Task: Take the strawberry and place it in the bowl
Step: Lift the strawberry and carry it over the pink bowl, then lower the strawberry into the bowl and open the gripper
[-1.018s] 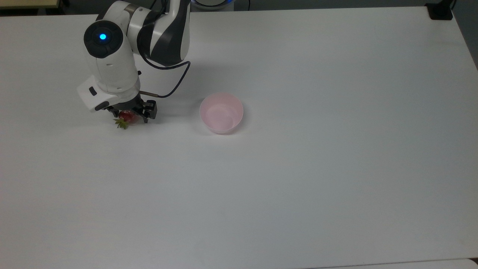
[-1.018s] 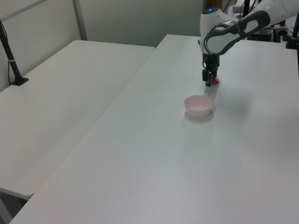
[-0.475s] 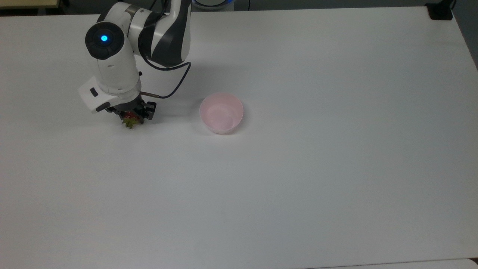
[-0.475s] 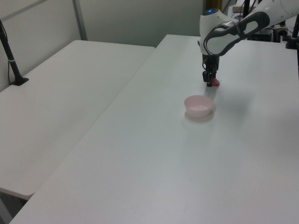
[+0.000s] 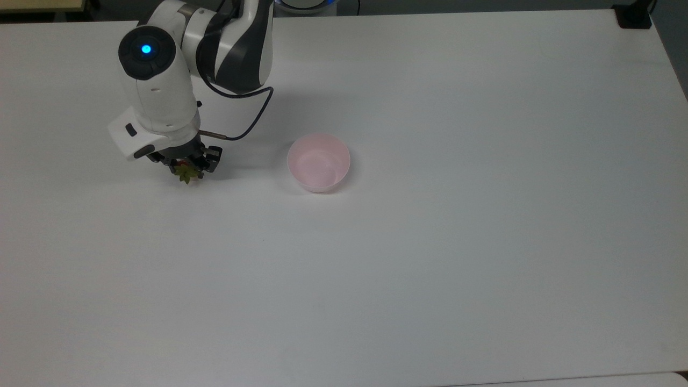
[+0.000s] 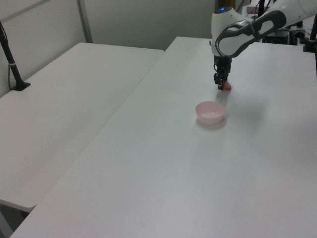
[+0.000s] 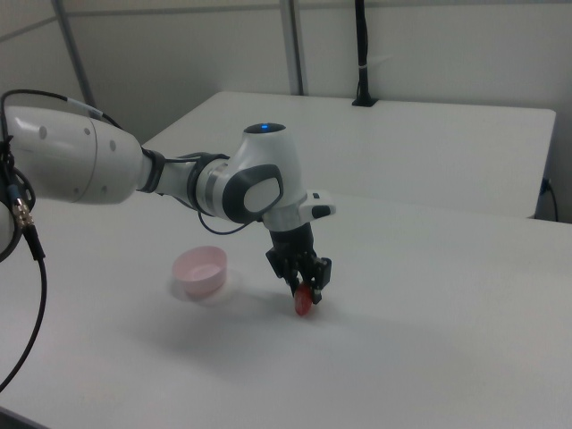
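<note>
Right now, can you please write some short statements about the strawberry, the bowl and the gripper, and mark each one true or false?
1. The gripper is shut on the strawberry. True.
2. The strawberry lies inside the bowl. False: the bowl is empty.
3. In the top view, the bowl is to the right of the gripper. True.
4. The bowl is blue. False: it is pale pink.
5. The bowl is upside down. False: it stands upright on the table.
</note>
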